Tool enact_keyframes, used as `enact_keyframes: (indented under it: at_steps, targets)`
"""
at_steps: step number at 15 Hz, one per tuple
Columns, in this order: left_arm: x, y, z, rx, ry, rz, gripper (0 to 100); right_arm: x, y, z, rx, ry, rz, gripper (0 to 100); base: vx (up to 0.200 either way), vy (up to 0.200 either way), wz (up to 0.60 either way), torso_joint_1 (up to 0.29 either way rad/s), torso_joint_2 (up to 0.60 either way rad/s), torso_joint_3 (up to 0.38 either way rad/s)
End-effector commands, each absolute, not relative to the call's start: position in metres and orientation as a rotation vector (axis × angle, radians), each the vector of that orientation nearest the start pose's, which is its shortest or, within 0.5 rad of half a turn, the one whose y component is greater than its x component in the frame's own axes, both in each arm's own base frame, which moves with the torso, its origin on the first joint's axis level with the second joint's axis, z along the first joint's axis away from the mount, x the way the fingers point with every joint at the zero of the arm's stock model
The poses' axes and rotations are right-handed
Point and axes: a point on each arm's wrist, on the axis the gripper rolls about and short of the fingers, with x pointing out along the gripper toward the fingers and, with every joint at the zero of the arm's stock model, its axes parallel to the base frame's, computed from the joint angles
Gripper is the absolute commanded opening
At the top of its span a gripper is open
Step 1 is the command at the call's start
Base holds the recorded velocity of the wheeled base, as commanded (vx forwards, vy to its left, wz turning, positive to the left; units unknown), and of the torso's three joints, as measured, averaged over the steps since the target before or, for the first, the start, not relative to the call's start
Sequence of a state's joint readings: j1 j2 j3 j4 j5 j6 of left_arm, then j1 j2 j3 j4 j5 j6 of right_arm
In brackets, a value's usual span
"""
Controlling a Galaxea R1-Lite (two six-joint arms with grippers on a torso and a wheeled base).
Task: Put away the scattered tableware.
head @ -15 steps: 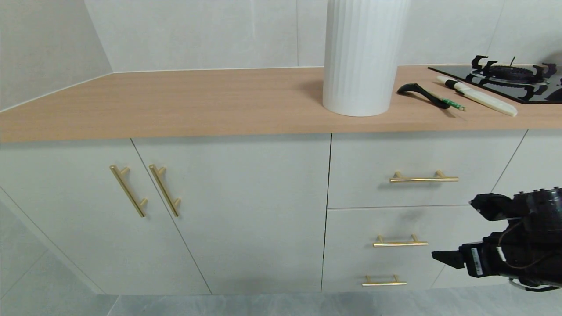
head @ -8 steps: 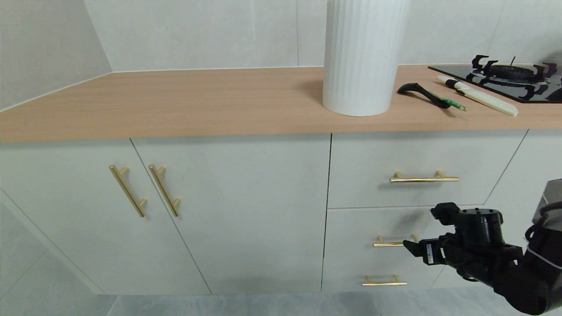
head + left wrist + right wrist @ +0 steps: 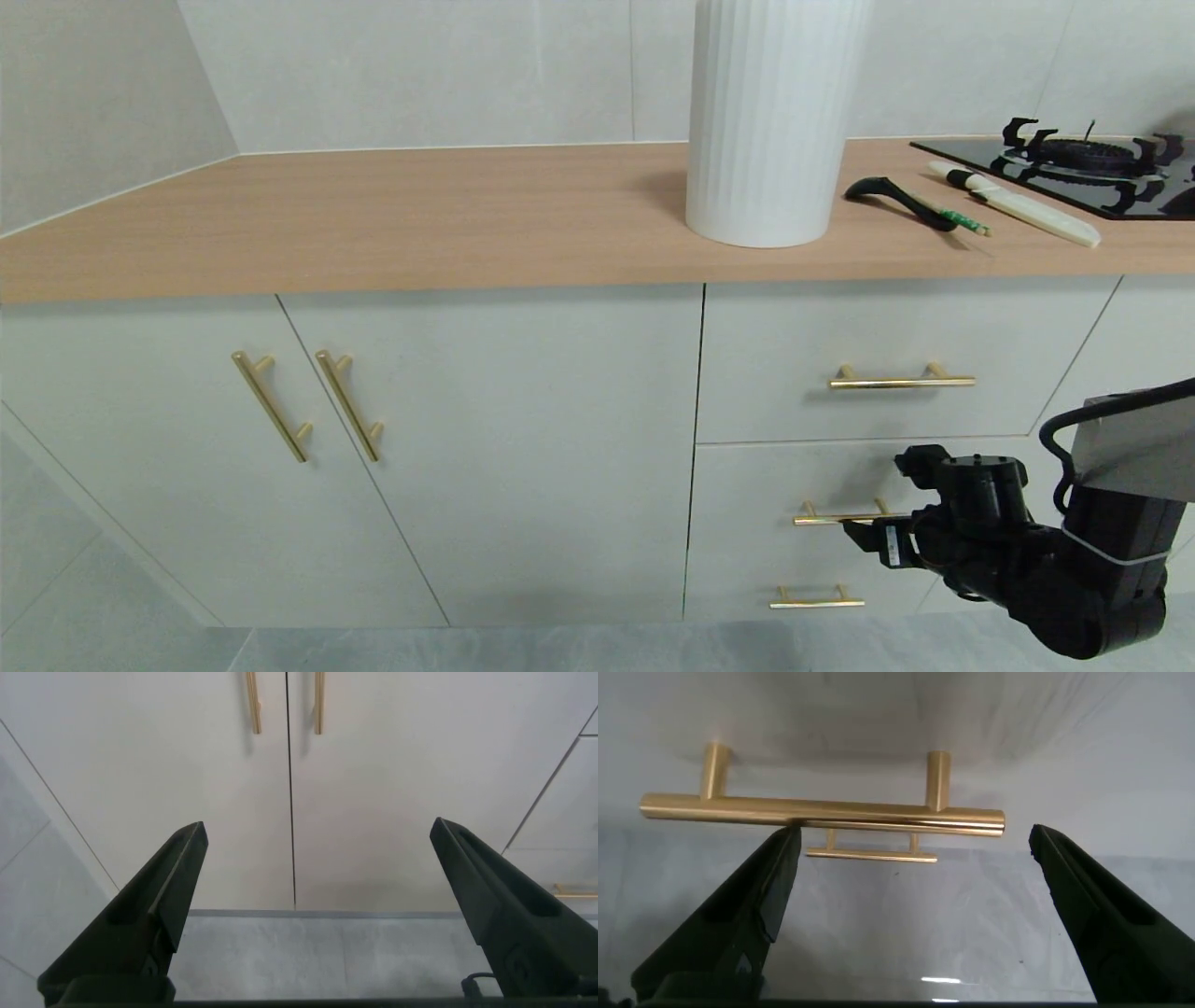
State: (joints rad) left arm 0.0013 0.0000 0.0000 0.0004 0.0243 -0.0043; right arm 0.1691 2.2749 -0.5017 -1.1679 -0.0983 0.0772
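A black ladle (image 3: 894,199), green-tipped chopsticks (image 3: 960,220) and a white knife (image 3: 1019,207) lie on the wooden counter (image 3: 420,219), right of a tall white ribbed jar (image 3: 766,121). Below them, my right gripper (image 3: 887,499) is open at the right end of the middle drawer's gold handle (image 3: 840,516). In the right wrist view that middle drawer handle (image 3: 822,814) runs just ahead of the open right gripper (image 3: 913,838), with nothing held. My left gripper (image 3: 318,896) is open and empty, facing the double cabinet doors (image 3: 392,793).
Three drawers stack under the counter's right part, with a top handle (image 3: 902,380) and a bottom handle (image 3: 817,602). Two cabinet doors with slanted gold handles (image 3: 308,406) stand to the left. A black gas hob (image 3: 1083,163) sits at the far right. Grey floor lies below.
My right arm has swung left from the frame's right edge to the middle drawer handle, its open fingers now at the handle's right end. The tableware has not moved.
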Motion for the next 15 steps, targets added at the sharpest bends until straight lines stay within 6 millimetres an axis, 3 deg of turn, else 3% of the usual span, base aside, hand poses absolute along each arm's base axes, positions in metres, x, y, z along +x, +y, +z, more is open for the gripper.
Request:
enact_keyframes:
  at_steps: [1, 9, 15]
  targets:
    - [-0.023, 0.001, 0.075, -0.005, 0.001, 0.026, 100, 0.315, 0.051, -0.014, 0.020, 0.577, 0.037, 100, 0.000, 0.000, 0.00, 0.000, 0.00, 0.000]
    - [-0.023, 0.001, 0.075, -0.005, 0.000, 0.026, 100, 0.332, 0.050, -0.035, 0.007, 0.518, -0.057, 100, 0.000, 0.000, 0.00, 0.000, 0.00, 0.000]
    - [-0.023, 0.001, 0.075, -0.005, 0.000, 0.026, 100, 0.320, 0.048, -0.038, -0.032, 0.598, -0.043, 100, 0.000, 0.000, 0.00, 0.000, 0.00, 0.000]
